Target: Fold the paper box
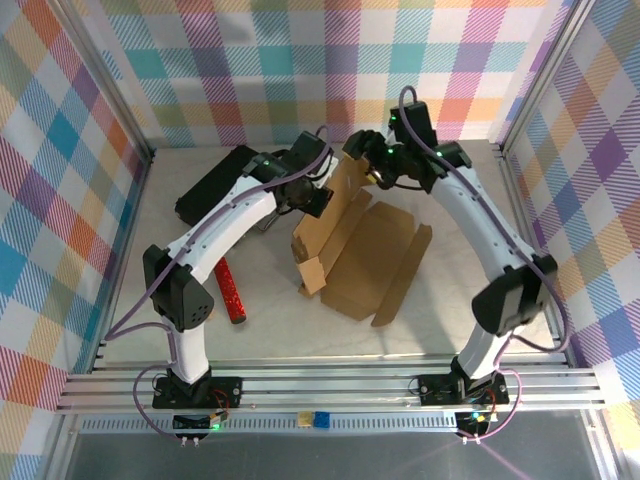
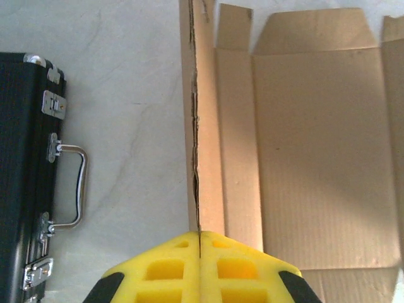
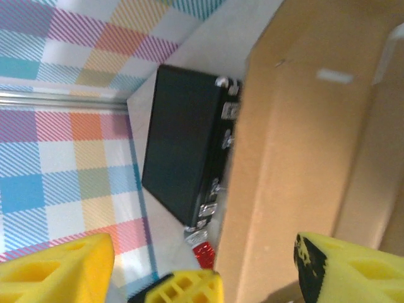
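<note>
Plaid walls (image 1: 300, 60) — pastel checks of blue, pink, orange, green and purple — close in the table (image 1: 300, 335) on three sides. Its top is pale and faintly marbled. Silver metal posts (image 1: 105, 80) stand at the back corners, and ribbed rails (image 1: 330, 385) run along the near edge. The light is even, the shadows soft.

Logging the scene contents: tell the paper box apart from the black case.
The paper box is brown cardboard, mostly unfolded, one wall raised and pinched by the left end effector; the black case is closed, metal-handled, lying flat, ungripped. Both sit on the table.
</note>
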